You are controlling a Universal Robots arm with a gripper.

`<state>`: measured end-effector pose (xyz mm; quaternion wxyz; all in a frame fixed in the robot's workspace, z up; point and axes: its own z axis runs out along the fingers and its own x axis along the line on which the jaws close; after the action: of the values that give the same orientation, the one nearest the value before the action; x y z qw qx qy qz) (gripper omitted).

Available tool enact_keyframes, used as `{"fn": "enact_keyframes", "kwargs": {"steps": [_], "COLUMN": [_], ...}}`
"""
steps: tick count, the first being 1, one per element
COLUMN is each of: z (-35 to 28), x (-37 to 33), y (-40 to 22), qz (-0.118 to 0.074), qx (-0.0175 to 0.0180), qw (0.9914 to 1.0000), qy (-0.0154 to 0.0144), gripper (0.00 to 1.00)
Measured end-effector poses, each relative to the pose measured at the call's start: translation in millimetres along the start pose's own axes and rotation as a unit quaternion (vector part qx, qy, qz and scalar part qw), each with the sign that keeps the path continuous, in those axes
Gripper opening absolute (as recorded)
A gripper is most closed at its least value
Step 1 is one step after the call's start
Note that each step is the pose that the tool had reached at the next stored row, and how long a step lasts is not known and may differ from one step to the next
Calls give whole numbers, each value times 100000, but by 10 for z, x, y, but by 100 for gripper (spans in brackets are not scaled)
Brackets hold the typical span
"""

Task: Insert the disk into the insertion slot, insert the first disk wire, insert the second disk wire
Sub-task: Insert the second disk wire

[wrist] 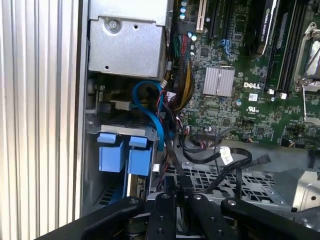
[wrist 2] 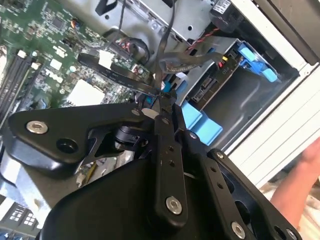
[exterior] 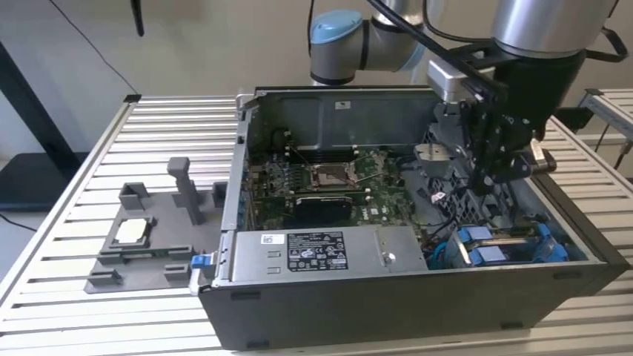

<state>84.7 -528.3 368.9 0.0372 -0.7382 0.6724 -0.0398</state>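
Pincer (wrist 2: pixel 162 97) is hanging inside the open PC case (exterior: pixel 396 311), w/ its fingers pressed together on a thin dark wire (wrist 2: pixel 167 45) just above the drive cage. In the exterior view it's (exterior: pixel 494 167) sitting toward that view's right, over the case's right half.

Insertion slot (exterior: pixel 505 248) is lying in the case's near right corner; the disk (exterior: pixel 514 236) is sitting in it, blue carrier tabs showing on top. Motherboard (exterior: pixel 327 182) is filling the case's middle, grey power supply box (exterior: pixel 316 252) along the near wall.

Exterior view is also taking in the slatted counter (exterior: pixel 99 311) and a grey fixture tray (exterior: pixel 148 245) left of the case. Second wrist view is giving the close look at the fingers, the blue tabs (wrist 2: pixel 200 122) just beside them, plus a person's hand (wrist 2: pixel 300 185) past the case wall. First wrist view is showing a blue ribbon cable (wrist: pixel 152 115) looping above the cage (wrist: pixel 122 150) and a bundle of coloured wires (wrist: pixel 182 80) nr the board.
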Motion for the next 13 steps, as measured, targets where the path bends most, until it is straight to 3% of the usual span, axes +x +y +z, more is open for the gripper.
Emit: {"fn": "enact_keyframes", "kwargs": {"steps": [1, 2, 4, 13], "z": [1, 1, 2, 30], "x": [18, 37, 73, 179], "y": [-1, -2, -6, -85], "qz": [61, 94, 108, 139], "qx": [50, 46, -267, -2749], "qw": [99998, 99996, 99995, 99954], "qy": [-584, -880, -998, -1248], "gripper": [16, 16, 16, 16]}}
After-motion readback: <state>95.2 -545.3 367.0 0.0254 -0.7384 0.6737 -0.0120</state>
